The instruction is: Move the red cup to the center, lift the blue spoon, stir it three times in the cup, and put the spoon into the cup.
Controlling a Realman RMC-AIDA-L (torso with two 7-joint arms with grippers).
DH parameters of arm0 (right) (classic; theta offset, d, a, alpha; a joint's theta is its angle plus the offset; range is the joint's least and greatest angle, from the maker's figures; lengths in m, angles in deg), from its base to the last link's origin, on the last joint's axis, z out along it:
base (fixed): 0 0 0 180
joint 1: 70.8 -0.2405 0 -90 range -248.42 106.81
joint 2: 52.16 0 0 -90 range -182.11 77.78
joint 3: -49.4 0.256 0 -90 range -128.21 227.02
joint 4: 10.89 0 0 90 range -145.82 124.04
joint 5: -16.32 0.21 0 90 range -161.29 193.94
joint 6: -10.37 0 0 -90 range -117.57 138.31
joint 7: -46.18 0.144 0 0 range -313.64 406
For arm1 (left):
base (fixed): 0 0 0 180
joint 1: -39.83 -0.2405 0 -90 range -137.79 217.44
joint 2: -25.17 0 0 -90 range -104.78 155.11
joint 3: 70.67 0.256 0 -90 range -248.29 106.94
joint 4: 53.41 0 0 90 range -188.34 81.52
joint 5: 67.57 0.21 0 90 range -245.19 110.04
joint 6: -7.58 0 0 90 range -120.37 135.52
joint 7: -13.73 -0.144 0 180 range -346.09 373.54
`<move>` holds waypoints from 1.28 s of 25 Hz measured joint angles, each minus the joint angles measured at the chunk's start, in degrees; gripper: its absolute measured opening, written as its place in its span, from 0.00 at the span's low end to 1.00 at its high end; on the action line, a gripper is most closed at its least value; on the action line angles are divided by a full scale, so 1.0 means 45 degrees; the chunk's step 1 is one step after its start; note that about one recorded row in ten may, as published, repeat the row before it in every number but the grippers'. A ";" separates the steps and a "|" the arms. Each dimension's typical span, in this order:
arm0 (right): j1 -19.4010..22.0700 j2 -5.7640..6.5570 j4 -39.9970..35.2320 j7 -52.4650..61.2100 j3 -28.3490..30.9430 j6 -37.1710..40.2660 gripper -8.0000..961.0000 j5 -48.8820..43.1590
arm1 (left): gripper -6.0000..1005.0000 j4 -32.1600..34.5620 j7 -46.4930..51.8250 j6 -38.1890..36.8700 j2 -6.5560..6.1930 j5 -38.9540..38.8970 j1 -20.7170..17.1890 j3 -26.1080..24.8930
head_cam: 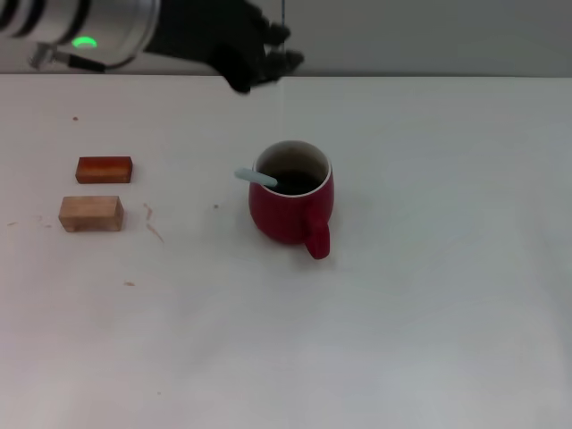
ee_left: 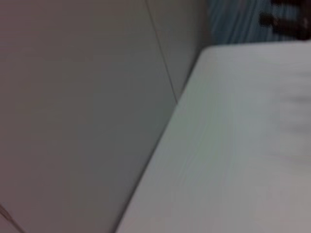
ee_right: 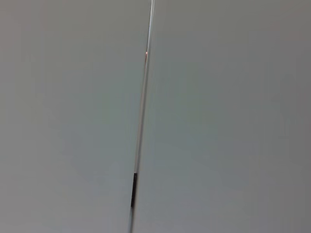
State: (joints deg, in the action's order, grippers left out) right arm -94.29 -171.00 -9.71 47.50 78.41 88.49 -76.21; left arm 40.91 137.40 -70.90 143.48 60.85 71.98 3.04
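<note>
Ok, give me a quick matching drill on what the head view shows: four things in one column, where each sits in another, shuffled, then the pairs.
Things:
1. red cup
2. blue spoon
3. reddish-brown block
4. left gripper

Places:
A. raised over the far edge of the table
B. near the middle of the table, handle toward the robot
C. leaning inside the cup, handle over the rim
D. just behind the pale wooden block

Pairs: 1-B, 2-C, 3-D, 4-A
</note>
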 joint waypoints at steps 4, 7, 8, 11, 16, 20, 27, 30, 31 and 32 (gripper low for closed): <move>0.0160 0.0002 -0.0016 0.0000 0.0086 0.0005 0.70 0.0073 | 0.28 -0.1181 -0.1664 0.1286 -0.0018 -0.3879 -0.0729 -0.2617; 0.0211 0.0002 -0.0035 0.0000 0.0191 0.0007 0.70 0.0099 | 0.28 -0.3177 -0.3470 0.1928 -0.0052 -0.7131 -0.1025 -0.4269; 0.0242 0.0003 -0.0042 0.0000 0.0282 0.0007 0.70 0.0111 | 0.28 -0.4246 -0.4205 0.2035 -0.0057 -0.8337 -0.1029 -0.5037; 0.0286 0.0002 -0.0058 0.0000 0.0504 0.0010 0.70 0.0117 | 0.28 -0.6128 -0.5452 0.2046 -0.0064 -1.0202 -0.0936 -0.6174; 0.0307 0.0003 -0.0178 0.0000 0.1176 0.0046 0.70 0.0118 | 0.28 -1.2049 -1.0744 0.0792 -0.0211 -1.5090 -0.0542 -0.8660; 0.0289 0.0003 -0.0296 0.0000 0.1688 0.0094 0.70 0.0119 | 0.28 -1.4874 -1.6854 0.0163 -0.0015 -1.7961 -0.0580 -0.9437; 0.0188 0.0003 -0.0547 -0.0001 0.2519 0.0040 0.70 0.0120 | 0.28 -1.7259 -2.2243 0.0501 -0.0044 -1.9807 -0.0381 -0.9496; 0.0223 0.0003 -0.0554 0.0000 0.3452 0.0145 0.70 0.0132 | 0.28 -1.7940 -2.4727 0.1793 -0.0043 -1.9928 -0.0211 -0.9478; 0.0223 0.0003 -0.0554 0.0000 0.3452 0.0145 0.70 0.0132 | 0.28 -1.7940 -2.4727 0.1793 -0.0043 -1.9928 -0.0211 -0.9478; 0.0240 0.0003 -0.0557 0.0000 0.3540 0.0170 0.70 0.0134 | 0.28 -1.8036 -2.5032 0.2136 -0.0041 -1.9937 -0.0193 -0.9471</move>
State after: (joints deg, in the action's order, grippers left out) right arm -93.21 -170.99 -12.21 47.50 94.34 89.25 -75.61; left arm -40.25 24.76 -61.28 143.30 -28.87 71.12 -39.58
